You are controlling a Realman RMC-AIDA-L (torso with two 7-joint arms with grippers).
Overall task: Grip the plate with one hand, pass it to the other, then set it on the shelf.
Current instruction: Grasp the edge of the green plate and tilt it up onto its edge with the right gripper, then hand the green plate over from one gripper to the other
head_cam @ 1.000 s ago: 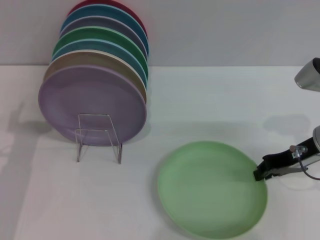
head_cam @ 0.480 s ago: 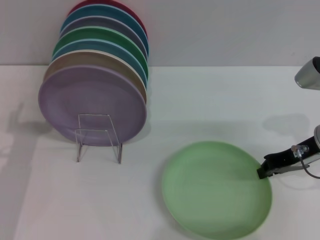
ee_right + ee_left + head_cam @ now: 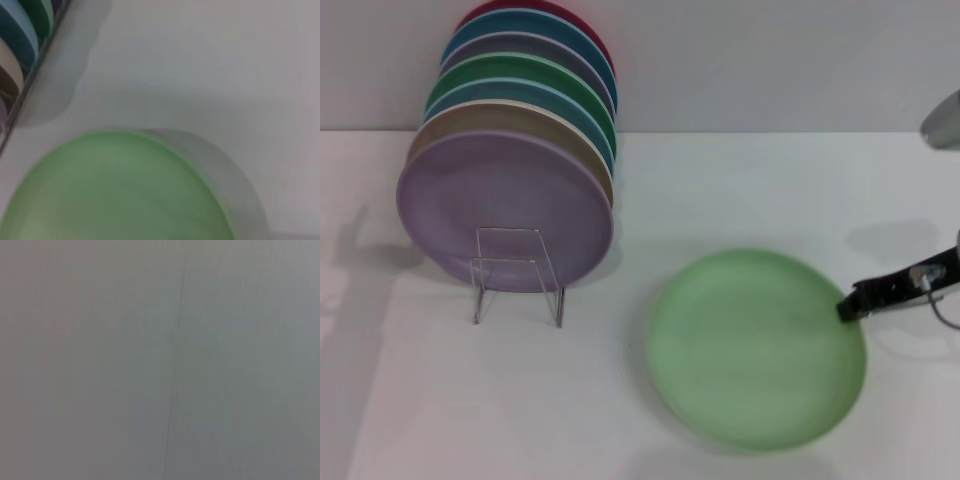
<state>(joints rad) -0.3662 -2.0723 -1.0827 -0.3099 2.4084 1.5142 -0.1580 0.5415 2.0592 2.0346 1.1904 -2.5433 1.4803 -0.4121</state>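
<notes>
The pale mint-green plate [image 3: 757, 346] is at the right front of the white table, held a little above it with a shadow beneath. My right gripper [image 3: 847, 305] comes in from the right edge and is shut on the plate's right rim. The plate fills the lower part of the right wrist view [image 3: 115, 190], with its shadow on the table beside it. The wire shelf [image 3: 516, 275] stands at the left with its squarish front loop toward me. My left gripper is out of view; the left wrist view shows only a plain grey surface.
Several plates stand upright in the shelf, a lavender plate [image 3: 505, 210] foremost and a darker green plate [image 3: 525, 72] further back. They show in the right wrist view [image 3: 20, 50] too. The grey wall [image 3: 770, 60] runs behind the table.
My right gripper has lifted the mint-green plate off the table and moved it slightly right and away from me. The shelf and its plates have not moved.
</notes>
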